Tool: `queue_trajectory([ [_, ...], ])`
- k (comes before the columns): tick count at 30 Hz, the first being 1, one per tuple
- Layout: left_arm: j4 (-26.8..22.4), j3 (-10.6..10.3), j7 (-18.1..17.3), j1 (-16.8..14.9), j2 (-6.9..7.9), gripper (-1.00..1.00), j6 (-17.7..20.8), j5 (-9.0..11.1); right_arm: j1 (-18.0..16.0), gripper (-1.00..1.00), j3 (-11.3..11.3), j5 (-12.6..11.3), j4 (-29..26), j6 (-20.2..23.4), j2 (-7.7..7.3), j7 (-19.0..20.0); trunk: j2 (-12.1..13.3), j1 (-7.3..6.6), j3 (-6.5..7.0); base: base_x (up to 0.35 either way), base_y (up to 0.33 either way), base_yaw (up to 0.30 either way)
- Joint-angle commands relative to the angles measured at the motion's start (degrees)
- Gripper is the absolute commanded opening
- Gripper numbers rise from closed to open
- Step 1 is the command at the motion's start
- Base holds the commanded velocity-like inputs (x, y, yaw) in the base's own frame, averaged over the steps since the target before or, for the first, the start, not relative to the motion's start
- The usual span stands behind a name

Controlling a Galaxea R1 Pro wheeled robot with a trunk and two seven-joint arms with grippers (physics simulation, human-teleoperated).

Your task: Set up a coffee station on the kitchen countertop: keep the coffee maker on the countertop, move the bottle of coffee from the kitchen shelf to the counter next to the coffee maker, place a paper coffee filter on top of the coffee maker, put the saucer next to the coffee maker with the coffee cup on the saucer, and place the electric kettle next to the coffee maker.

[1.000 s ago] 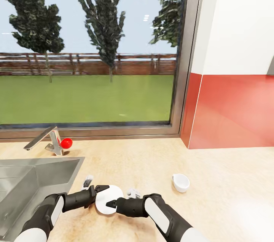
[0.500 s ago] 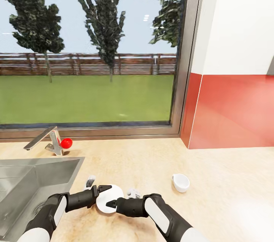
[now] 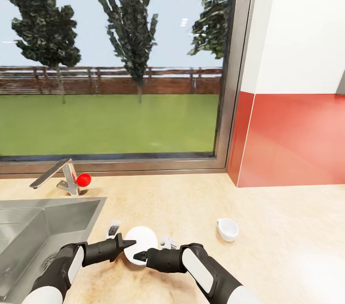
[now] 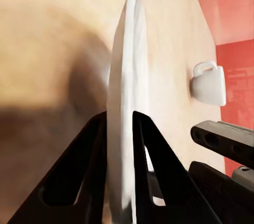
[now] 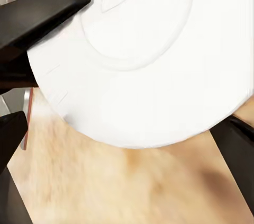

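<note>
Since a second earlier the saucer point(image 3: 140, 244) had tipped up, left gripper point(image 3: 125, 243) pinching its rim, right gripper point(image 3: 140, 256) spread around it, probably to hand it over above the kitchen countertop point(image 3: 191, 208).

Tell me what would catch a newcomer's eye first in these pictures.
Most striking is the saucer, low in the head view, held above the kitchen countertop, with the left claw pinching its rim and the right claw close against it. The coffee cup sits alone to its right, and a big window showing lawn and trees rises behind the sink.
</note>
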Motion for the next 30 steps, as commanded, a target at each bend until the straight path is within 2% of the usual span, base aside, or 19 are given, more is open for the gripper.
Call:
queue_trajectory([
  [1,0.0,0.2,-0.2,0.0,-0.02,-1.0,0.3,0.0,0.0,1.0,0.1,0.5,0.1,0.2,0.0,0.1,0.0,0.03,-0.03,0.0,0.0,0.0],
  [14,0.0,0.1,-0.1,0.0,0.05,-1.0,0.3,0.1,0.0,1.0,0.1,0.5,0.1,0.2,0.0,0.1,0.0,0.03,-0.03,0.0,0.0,0.0],
  [25,-0.9,0.7,0.3,-1.0,0.88,-1.0,0.4,0.0,0.0,1.0,0.1,0.4,-0.3,0.2,0.0,0.1,0.0,0.03,-0.03,0.0,0.0,0.0],
  [30,-1.1,0.8,0.0,-2.7,2.47,-1.0,0.6,0.1,0.0,1.0,0.1,0.4,-4.7,0.2,0.0,0.1,0.0,0.03,-0.03,0.0,0.0,0.0],
])
